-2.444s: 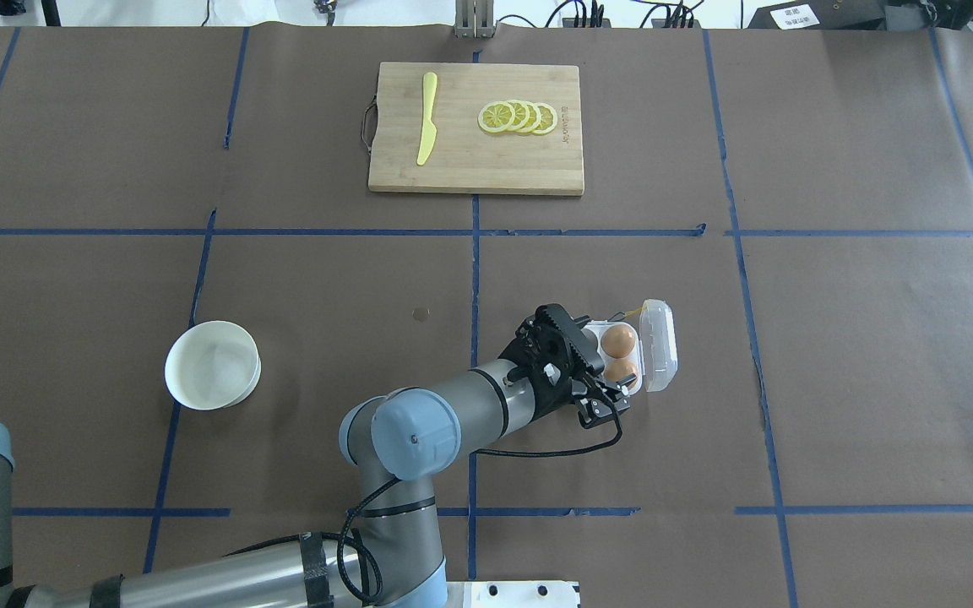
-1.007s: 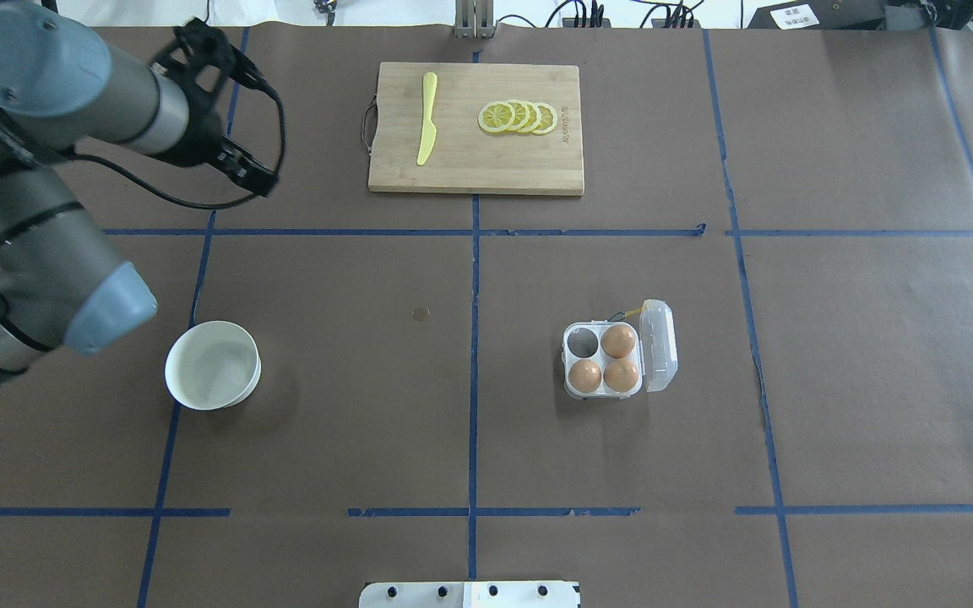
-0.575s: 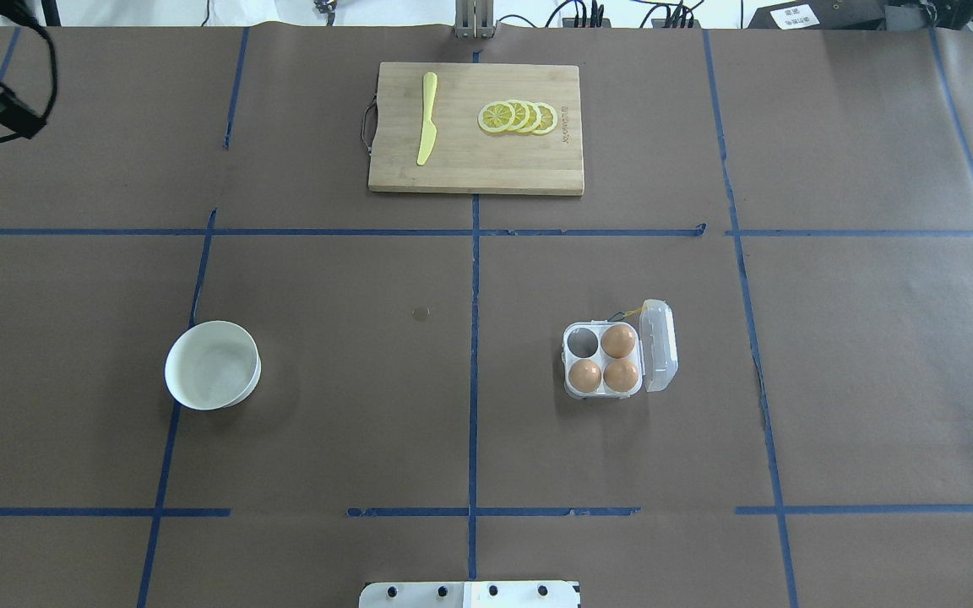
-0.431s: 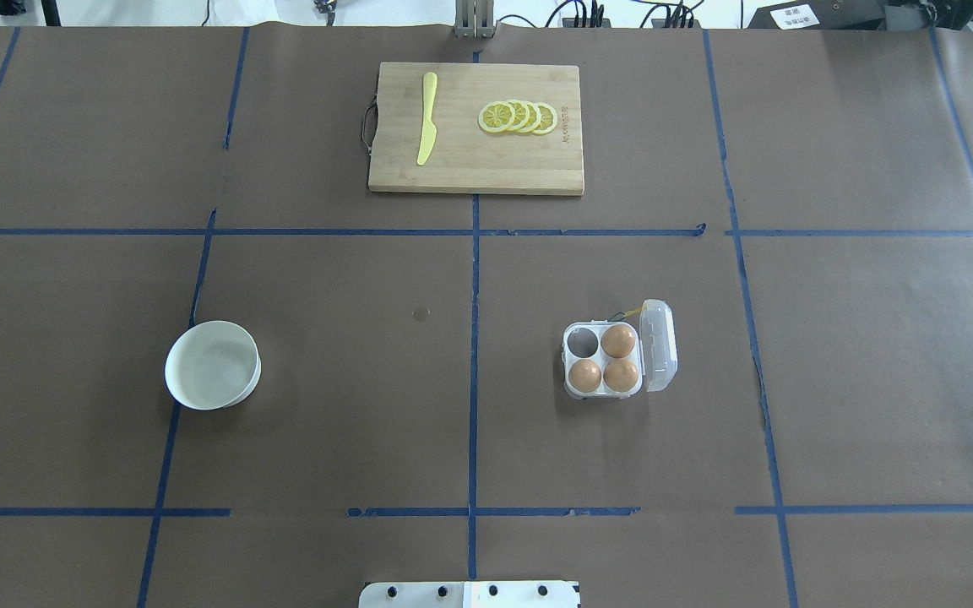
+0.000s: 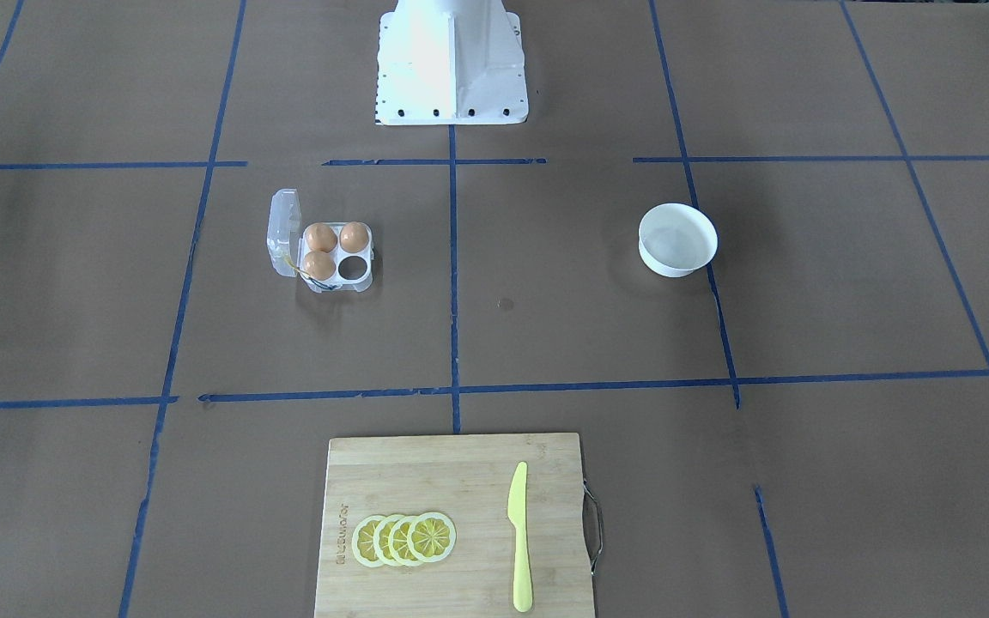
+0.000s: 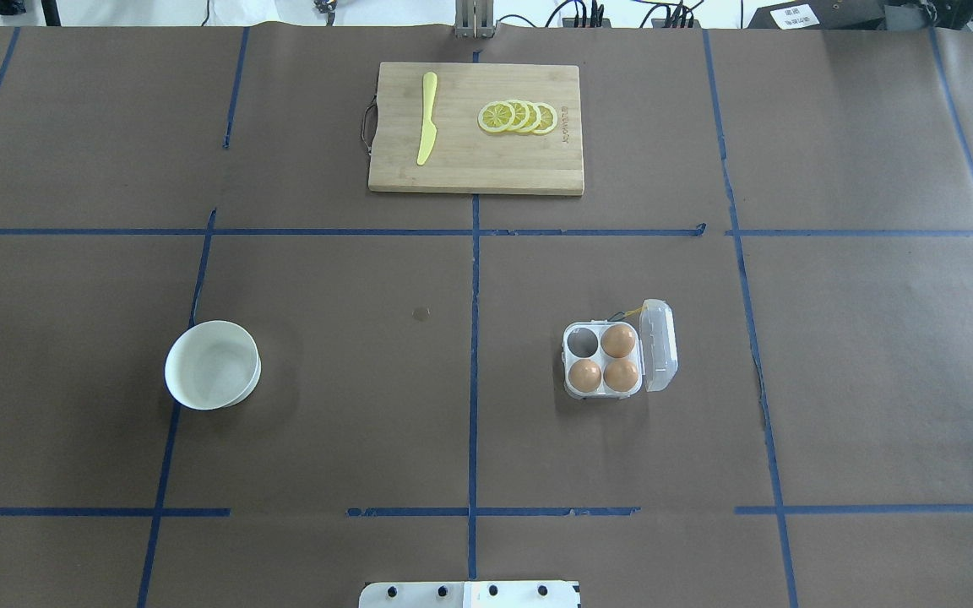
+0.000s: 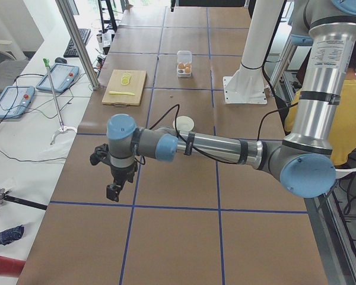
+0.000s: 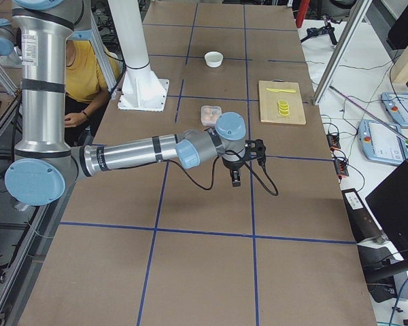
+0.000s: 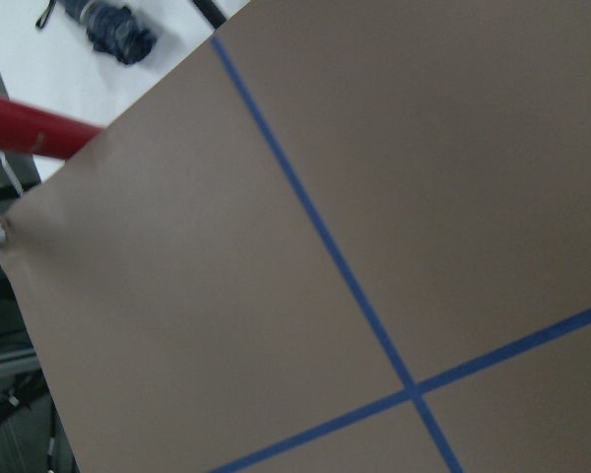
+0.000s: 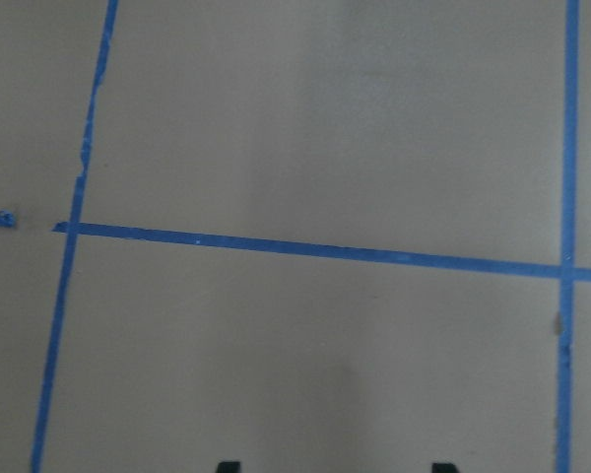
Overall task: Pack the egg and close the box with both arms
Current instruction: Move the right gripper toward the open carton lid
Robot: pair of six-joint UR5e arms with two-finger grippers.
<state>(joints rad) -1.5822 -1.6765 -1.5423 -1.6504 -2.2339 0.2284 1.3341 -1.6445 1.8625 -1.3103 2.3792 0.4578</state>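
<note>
While both arms hang out toward the table's ends, I take the box as my landmark: it sits on the brown paper with its clear lid swung open and standing along the side toward the robot's right. Three of its four cups are filled. The egg sits in the near cup on the side away from the lid, two more eggs fill both cups next to the lid, and the far cup away from the lid is bare. A yellow string shows at the box's far corner by the lid. The left gripper hangs well apart from the box, out past the white bowl; its jaws stand wide open. The right gripper hangs well apart on the lid side, and in its wrist view its fingertips stand wide, bare paper between them. The cutting board lies beyond the box, away from the robot.
</note>
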